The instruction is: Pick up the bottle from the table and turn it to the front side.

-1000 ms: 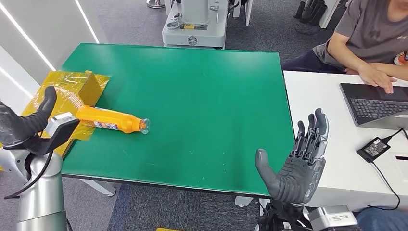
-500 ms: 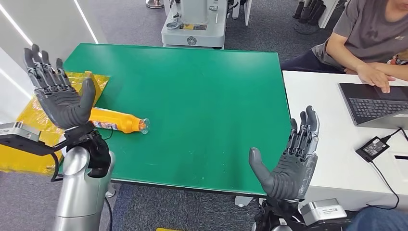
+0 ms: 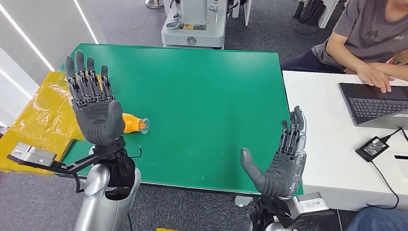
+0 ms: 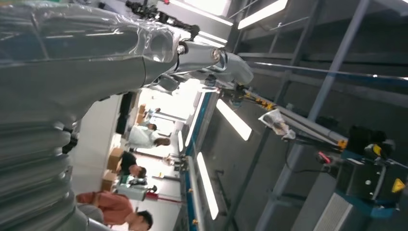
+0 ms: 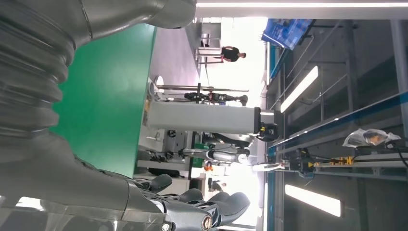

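Note:
An orange bottle [image 3: 133, 124] lies on its side on the green table [image 3: 202, 96], near the left edge, its clear cap end pointing right. My left hand [image 3: 93, 107] is raised palm-up in front of the bottle, fingers spread, holding nothing and hiding most of the bottle's body. My right hand [image 3: 280, 159] hovers open at the table's near right corner, palm facing left, fingers apart and empty. In the right wrist view the green table [image 5: 110, 96] shows beyond my right hand [image 5: 192, 202].
A yellow taped box [image 3: 41, 115] sits at the table's left edge beside the bottle. A white desk [image 3: 327, 125] on the right carries a laptop [image 3: 375, 103] and a power adapter [image 3: 374, 148]. A seated person [image 3: 365, 38] rests a hand by the laptop. A grey machine base [image 3: 195, 26] stands behind the table.
My left arm has swung up and rightward, the open hand now in front of the bottle. My right hand has drifted slightly left and stayed open. The bottle has not moved.

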{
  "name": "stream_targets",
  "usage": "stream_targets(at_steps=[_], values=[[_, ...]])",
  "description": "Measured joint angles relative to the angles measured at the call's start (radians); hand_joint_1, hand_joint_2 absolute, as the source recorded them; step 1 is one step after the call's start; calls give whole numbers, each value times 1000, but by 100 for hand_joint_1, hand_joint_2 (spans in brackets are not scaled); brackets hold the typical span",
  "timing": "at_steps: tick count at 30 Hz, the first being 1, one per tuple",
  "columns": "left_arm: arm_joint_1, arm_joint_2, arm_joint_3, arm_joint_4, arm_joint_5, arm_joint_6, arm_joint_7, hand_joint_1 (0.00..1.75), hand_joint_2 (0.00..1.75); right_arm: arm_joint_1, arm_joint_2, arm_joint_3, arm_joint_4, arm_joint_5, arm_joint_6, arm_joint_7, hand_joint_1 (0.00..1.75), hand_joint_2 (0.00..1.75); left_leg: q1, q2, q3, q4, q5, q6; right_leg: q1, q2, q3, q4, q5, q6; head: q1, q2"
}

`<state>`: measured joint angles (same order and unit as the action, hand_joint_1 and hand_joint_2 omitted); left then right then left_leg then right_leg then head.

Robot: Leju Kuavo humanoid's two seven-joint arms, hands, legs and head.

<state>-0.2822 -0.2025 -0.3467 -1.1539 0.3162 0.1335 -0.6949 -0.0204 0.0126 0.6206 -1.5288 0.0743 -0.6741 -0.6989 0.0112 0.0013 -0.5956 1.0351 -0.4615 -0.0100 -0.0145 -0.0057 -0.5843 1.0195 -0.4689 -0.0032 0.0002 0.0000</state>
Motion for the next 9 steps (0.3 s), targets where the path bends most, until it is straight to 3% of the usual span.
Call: stream_targets(at_steps=[9], values=[[43, -6, -34, -56, -187, 122, 23, 0, 175, 44, 0, -21, 0, 27, -4, 3, 0, 175, 0, 0, 0, 0, 0, 0, 0, 0, 0, 0, 0, 0, 0, 0]])
